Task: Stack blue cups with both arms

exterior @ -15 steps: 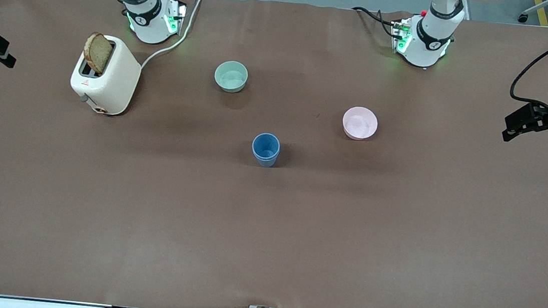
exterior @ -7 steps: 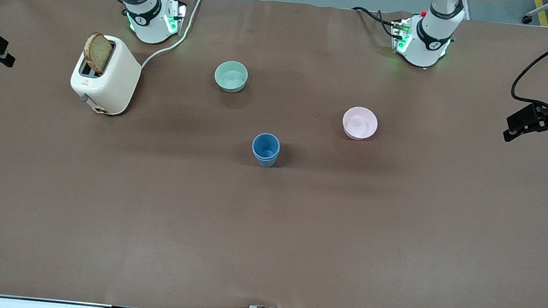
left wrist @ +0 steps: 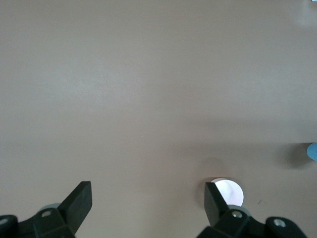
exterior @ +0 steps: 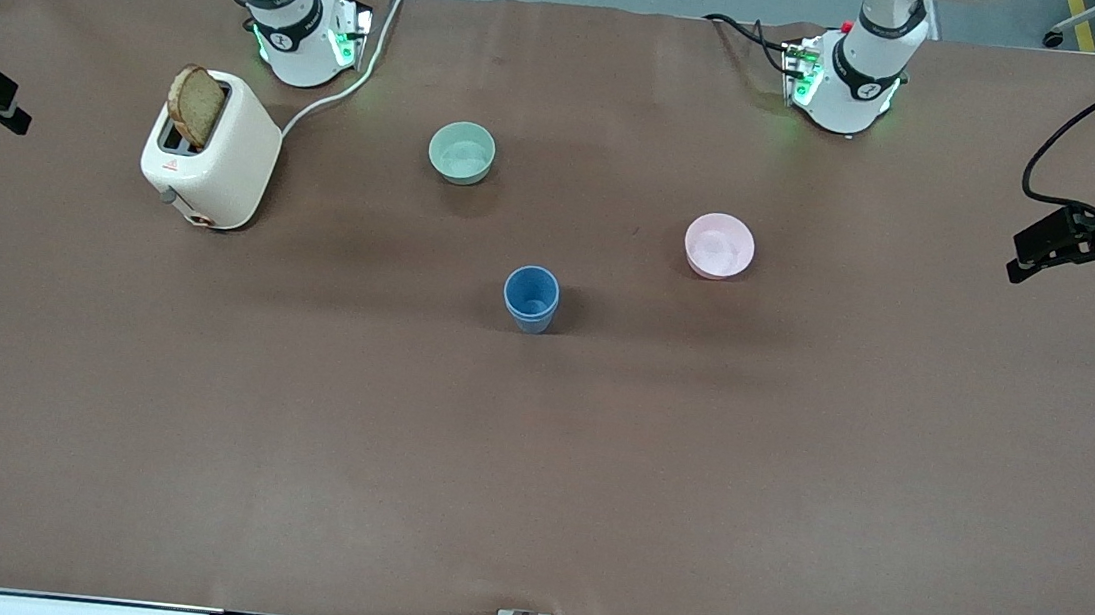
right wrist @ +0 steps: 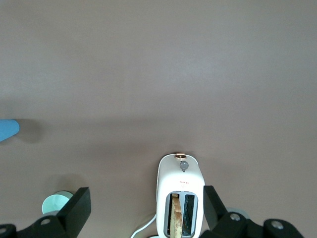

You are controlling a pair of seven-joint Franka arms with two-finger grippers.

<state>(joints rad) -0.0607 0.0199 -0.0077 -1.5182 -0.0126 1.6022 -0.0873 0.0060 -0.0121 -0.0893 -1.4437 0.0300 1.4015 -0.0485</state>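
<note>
Since a second ago we see the left gripper hold still at the frame's right edge, while the stacked blue cups stay at centre. Its fingers are spread wide over the bare table. The right gripper, fingers equally spread, hovers over the toaster at upper left.

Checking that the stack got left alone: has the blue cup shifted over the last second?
No. The blue cup sits at the same spot, nearer the front camera than the pink bowl and the green bowl, with unchanged gaps to both.
</note>
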